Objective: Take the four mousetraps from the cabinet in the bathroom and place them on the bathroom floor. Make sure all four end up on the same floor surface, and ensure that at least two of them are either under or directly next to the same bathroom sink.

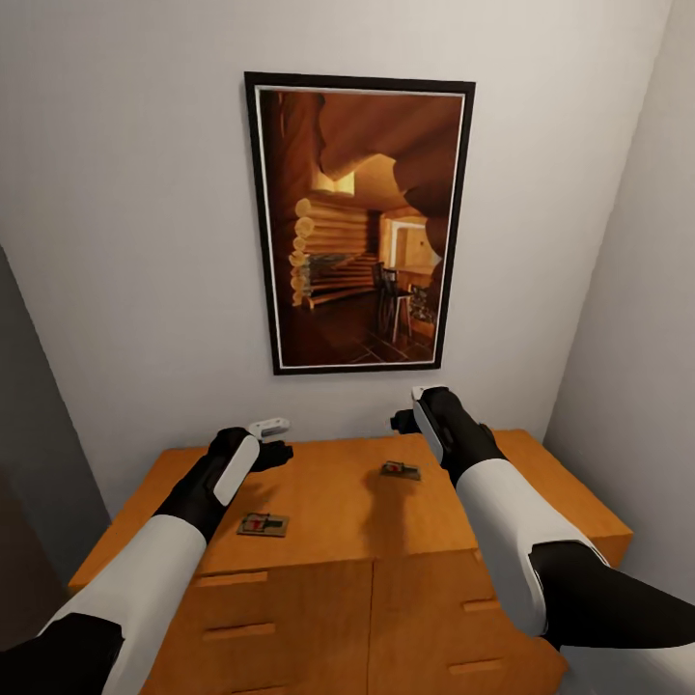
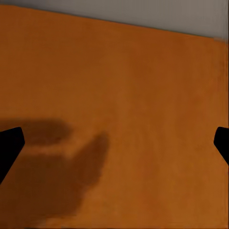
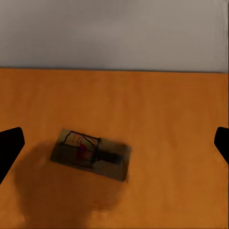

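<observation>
Two mousetraps lie flat on the cabinet [image 1: 328,502] top: one [image 1: 263,524] near the front left, the other [image 1: 400,470] right of centre. My left gripper [image 1: 274,454] hovers open over bare wood behind the left trap; its fingertips [image 2: 9,148] stand wide apart with nothing between them. Above and slightly behind the right trap, my right gripper [image 1: 402,421] is open. In the right wrist view that mousetrap [image 3: 90,153] lies between the spread fingertips [image 3: 9,148], with its black wire and red mark showing. The sink and the bathroom floor are out of view.
A large framed picture [image 1: 359,224] hangs on the wall behind. Walls close in on both sides. Drawer fronts with bar handles [image 1: 237,632] face me.
</observation>
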Controlling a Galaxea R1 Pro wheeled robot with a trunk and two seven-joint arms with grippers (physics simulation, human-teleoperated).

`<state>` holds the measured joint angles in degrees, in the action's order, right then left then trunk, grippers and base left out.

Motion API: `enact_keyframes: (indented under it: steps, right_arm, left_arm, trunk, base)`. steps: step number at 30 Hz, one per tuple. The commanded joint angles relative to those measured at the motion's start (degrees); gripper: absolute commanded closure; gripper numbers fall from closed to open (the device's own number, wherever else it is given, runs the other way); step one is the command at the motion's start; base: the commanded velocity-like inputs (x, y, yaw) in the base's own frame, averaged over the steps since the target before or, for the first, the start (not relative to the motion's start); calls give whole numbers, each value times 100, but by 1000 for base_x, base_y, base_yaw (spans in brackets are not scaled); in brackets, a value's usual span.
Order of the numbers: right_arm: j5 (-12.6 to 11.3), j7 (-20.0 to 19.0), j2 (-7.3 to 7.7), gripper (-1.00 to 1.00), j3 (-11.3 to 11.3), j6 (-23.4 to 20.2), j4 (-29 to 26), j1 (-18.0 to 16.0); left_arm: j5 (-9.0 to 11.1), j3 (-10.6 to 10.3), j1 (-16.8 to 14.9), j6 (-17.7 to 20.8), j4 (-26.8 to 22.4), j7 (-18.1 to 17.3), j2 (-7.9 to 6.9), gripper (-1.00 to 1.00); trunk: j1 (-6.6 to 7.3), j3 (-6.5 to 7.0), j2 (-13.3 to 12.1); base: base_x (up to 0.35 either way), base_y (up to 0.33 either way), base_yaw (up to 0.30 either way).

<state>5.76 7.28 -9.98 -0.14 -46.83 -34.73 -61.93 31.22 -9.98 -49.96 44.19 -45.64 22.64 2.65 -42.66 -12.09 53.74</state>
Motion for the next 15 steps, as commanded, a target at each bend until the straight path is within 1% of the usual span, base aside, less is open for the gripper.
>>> enact_keyframes:
  steps: [1, 8, 13, 15]
  right_arm:
    - [60, -20, -2, -100, -2, -33, -6, -4]
    - [80, -17, -2, -100, 4, -30, -1, -4]
    - [66, -10, -2, -100, 5, -28, 1, -4]
    - [58, -11, -2, -100, 4, -28, 5, -4]
  left_arm:
    - [60, -13, -5, 11, -6, 57, -2, -100]
    - [60, -13, -1, 6, -6, 57, -2, -100]
    - [58, -11, -4, 3, -12, 62, -2, -100]
    - [59, -12, -2, 3, -14, 64, 3, -100]
  trunk:
    - [-3, -9, 6]
    - [-3, -9, 6]
    - [-3, -8, 6]
    - [-3, -6, 6]
  base:
    - [206, -206, 0]
    - [200, -189, 0]
    - [65, -58, 7]
    - [17, -16, 125]
